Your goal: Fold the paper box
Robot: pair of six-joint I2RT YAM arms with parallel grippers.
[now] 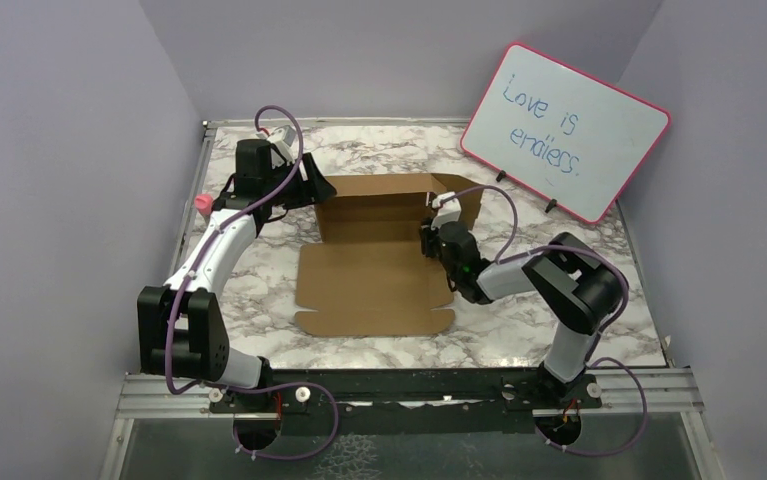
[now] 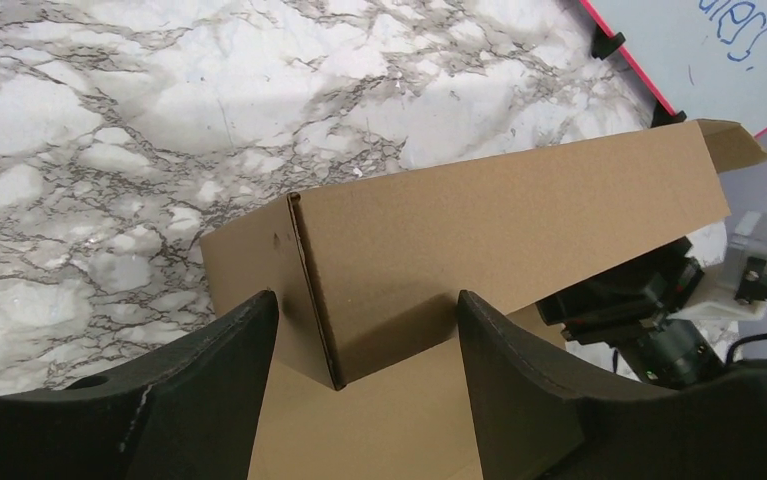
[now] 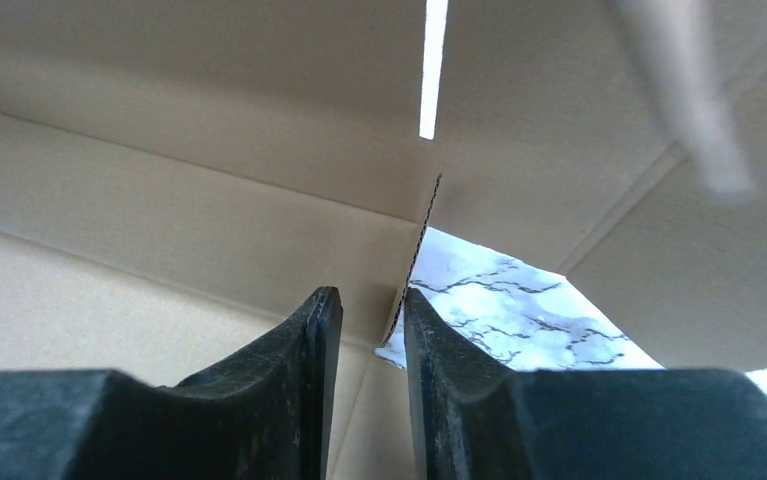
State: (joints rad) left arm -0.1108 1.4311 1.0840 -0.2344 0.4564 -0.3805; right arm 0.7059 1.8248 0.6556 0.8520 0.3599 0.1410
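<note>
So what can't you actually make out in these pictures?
- Right wrist view: whether the right gripper pinches the box is unclear, because the cardboard edge vanishes into the narrow dark gap. A pale streak is too blurred to name.
- Top view: the pink thing left of the box is too small to identify.
- Left wrist view: the whiteboard is cut off by the picture's edge, and most of its writing is lost.

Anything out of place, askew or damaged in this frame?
Nothing is spilled or damaged. The paper box is only half formed: back wall and side flaps stand, and the front panel lies flat on the table. The pink-framed whiteboard at the far right sits tilted on its black feet.
</note>
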